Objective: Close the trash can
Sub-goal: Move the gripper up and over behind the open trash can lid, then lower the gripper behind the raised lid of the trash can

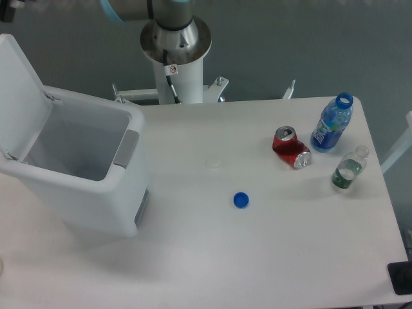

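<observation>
One loose blue cap point(241, 200) sits nearest us on the white table point(212, 257), well apart from everything else. Further back on the right, a crushed red can point(291, 147) lies on its side, with a blue bottle point(332, 123) standing uncapped just beside it and a small clear bottle point(349, 168) leaning near the table's right edge.

Over on the left stands the trash can point(84, 168), big and white, its lid point(19, 93) tipped up and back, mouth wide open, grey latch tab point(127, 149) facing the middle of the table. Not closed yet, then.

At the far top left, only a dark sliver of the gripper point(6, 8) shows at the frame's corner, above and behind the lid; whether its fingers are spread or pressed together, I cannot tell.

Here is the risk as I read it: the lid leans away from the bin, so a push from the wrong side would only drive it further open or shove the whole light bin across the table. Come down too hard on the hinge edge and the bin could tip. The arm needs to get behind that lid and swing it forward.
</observation>
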Robot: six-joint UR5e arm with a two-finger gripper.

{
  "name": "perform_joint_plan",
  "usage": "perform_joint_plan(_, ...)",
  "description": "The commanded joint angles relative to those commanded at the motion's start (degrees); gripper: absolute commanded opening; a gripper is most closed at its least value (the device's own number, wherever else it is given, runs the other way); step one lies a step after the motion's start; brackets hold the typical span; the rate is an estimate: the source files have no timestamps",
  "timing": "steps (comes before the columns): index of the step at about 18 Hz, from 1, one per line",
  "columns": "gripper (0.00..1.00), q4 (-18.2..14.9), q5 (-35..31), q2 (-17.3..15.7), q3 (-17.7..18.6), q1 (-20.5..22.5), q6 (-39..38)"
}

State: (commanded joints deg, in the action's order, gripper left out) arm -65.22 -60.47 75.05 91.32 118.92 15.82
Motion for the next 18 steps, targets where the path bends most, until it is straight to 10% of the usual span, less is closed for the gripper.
perform_joint_plan(8, 0.0, 0.3, -0.4, 7.7, -4.3, -4.3, -0.2)
perform_joint_plan(18, 0.0, 0.2, -2.3, 8.4, -4.7, -5.4, -0.6)
